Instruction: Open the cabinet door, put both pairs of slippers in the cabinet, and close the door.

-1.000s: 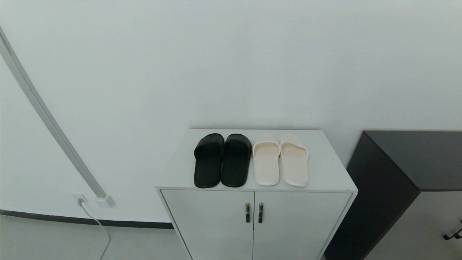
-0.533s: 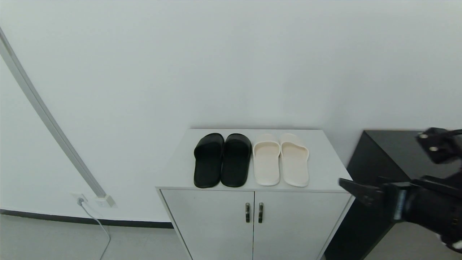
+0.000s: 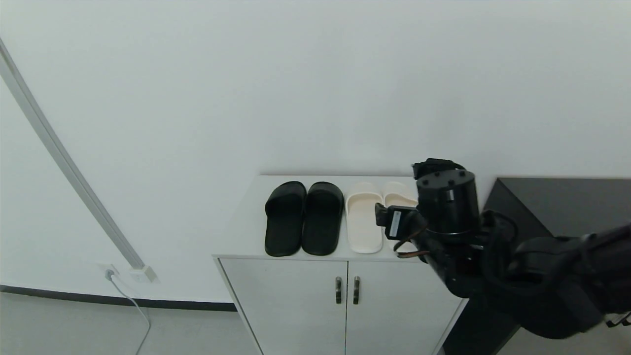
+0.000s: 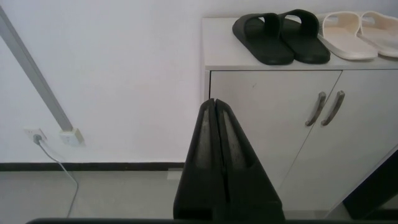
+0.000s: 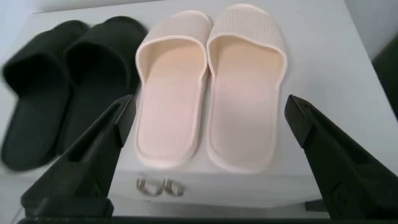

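White cabinet, lower centre of the head view, doors shut. On its top, side by side: black slippers at left, cream slippers just beside them at right.

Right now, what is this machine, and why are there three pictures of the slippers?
It is a robot with two arms. One picture comes from a camera on its head, looking down at a white cabinet. The other two come from cameras on its wrists, so each looks out past that arm's end effector, the pincer it grabs with. On top of the cabinet sit a pair of black slippers and, beside them, a pair of cream slippers. The right end effector is open wide, close to the cream pair, holding nothing. The left end effector is shut and empty, lower down, in front of the cabinet. The two doors are shut, their handles side by side in the middle.
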